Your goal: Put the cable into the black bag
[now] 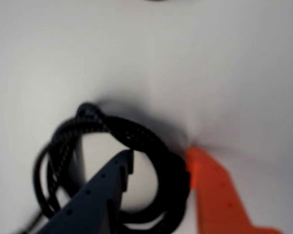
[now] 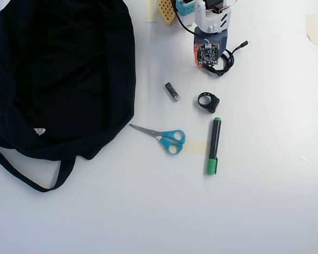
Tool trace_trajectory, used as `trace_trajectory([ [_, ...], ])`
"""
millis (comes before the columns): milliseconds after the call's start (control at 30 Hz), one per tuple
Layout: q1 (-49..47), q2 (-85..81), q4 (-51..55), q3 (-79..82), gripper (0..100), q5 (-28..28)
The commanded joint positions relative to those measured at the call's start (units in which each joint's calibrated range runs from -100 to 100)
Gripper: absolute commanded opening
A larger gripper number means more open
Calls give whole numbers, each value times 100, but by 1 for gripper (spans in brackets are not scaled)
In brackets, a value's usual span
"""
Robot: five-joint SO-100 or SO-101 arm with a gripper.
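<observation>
Overhead, the arm stood at the top of the white bench [image 2: 265,211], its jaws [image 2: 208,62] lowered over the cable [image 2: 228,59], which lay coiled just right of the arm's head with its short plug end pointing up and right. In the wrist view the cable [image 1: 141,139] was a loose black coil on the bench [image 1: 224,63]. The dark blue finger [image 1: 100,190] sat inside the loop and the orange finger [image 1: 212,187] outside its right edge, so the jaws [image 1: 161,158] were parted and straddled one side of the coil. The picture was blurred, and contact with the cord could not be confirmed; the jaws appeared not to be closed on it.

The black bag [image 2: 58,79] lay flat at the left of the overhead view, well apart from the cable, with a strap trailing below it. Right of the bag and below the cable lay a small dark stick [image 2: 172,91], a black ring clip [image 2: 207,101], blue-handled scissors [image 2: 164,137] and a green marker [image 2: 214,146].
</observation>
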Motion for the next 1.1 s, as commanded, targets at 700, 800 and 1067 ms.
trace_trajectory([
  [700, -27, -27, 25, -617, 2, 38],
  [800, -27, -27, 42, -877, 2, 44],
  [1067, -72, -27, 326, -1497, 2, 49],
])
